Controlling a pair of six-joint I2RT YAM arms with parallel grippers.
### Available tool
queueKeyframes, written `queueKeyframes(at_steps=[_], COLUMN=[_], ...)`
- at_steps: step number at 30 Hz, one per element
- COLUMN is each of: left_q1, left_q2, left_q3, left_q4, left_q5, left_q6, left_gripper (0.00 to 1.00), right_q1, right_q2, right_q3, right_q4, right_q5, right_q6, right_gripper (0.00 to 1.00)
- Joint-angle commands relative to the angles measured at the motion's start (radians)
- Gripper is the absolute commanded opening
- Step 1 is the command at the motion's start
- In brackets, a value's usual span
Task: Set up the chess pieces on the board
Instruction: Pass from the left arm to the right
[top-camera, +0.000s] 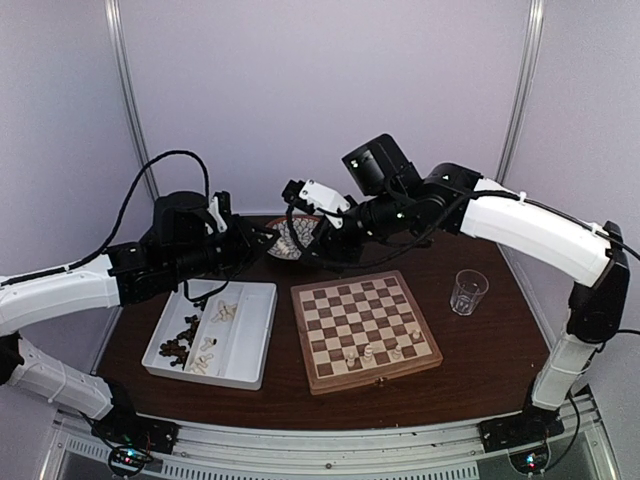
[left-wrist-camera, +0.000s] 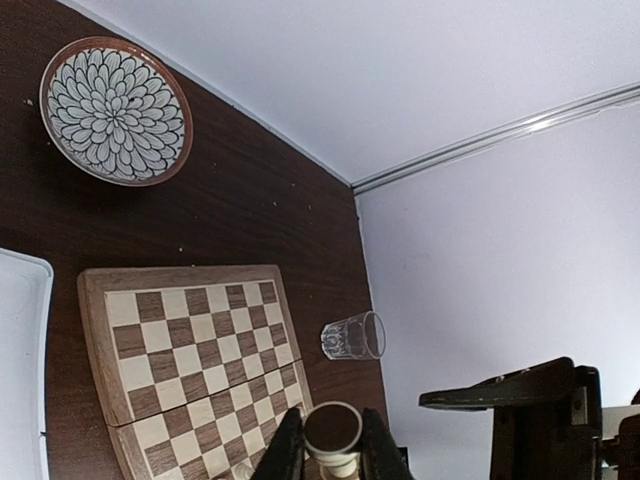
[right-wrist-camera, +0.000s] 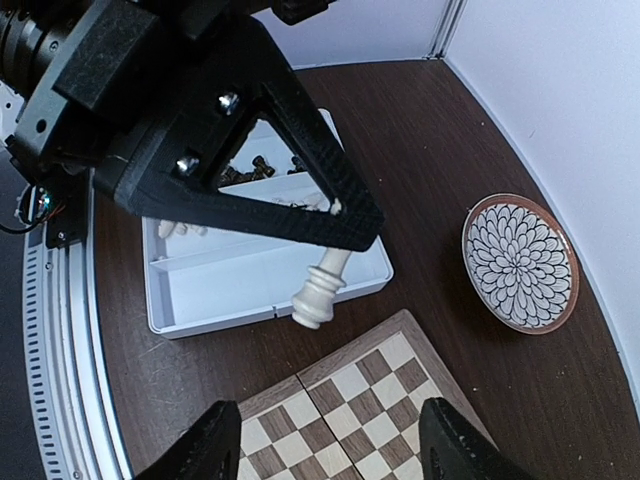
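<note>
On dark wood table (top-camera: 500, 340), white walls (top-camera: 320, 80): L gripper (left-wrist-camera: 332, 450) pinches cream piece (right-wrist-camera: 320, 285); R gripper (right-wrist-camera: 330, 440) partly open.

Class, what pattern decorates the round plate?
Plate: white petals with dark outlines, brown rim; left wrist view shows it best.

Few cream pieces (top-camera: 368, 352) stand on the board (top-camera: 350, 300) (another cream piece (right-wrist-camera: 320, 285) hangs gripped).
</note>
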Motion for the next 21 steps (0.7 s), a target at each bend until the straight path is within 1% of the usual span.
queueKeyframes(at_steps=[1, 7, 15, 17, 19, 21], left_q1=[-0.001, -0.001, -0.001, -0.001, -0.001, -0.001], left_q2=[-0.008, 0.002, 0.000, -0.007, -0.013, -0.018], left_q3=[-0.010, -0.015, -0.045, -0.046, -0.049, -0.052], left_q4=[0.106, 0.143, 0.190, 0.189, 0.188, 0.189], left_q5=[-0.011, 0.012, 0.033, 0.032, 0.029, 0.025], left_q6=[-0.073, -0.106, -0.156, -0.156, -0.159, -0.160], left_gripper=[0.00, 0.00, 0.00, 0.00, 0.00, 0.00], right_q1=[0.018, 0.029, 0.030, 0.030, 0.030, 0.030], right_q2=[0.034, 0.087, 0.133, 0.136, 0.134, 0.136], right_q3=[0.054, 0.110, 0.164, 0.166, 0.167, 0.166], right_q4=[0.036, 0.041, 0.049, 0.049, 0.051, 0.050], right_q5=[-0.035, -0.060, -0.019, -0.010, 0.000, 0.010], right_q6=[0.051, 0.095, 0.131, 0.137, 0.138, 0.138], right_gripper=[0.63, 0.59, 0.48, 0.43, 0.34, 0.29])
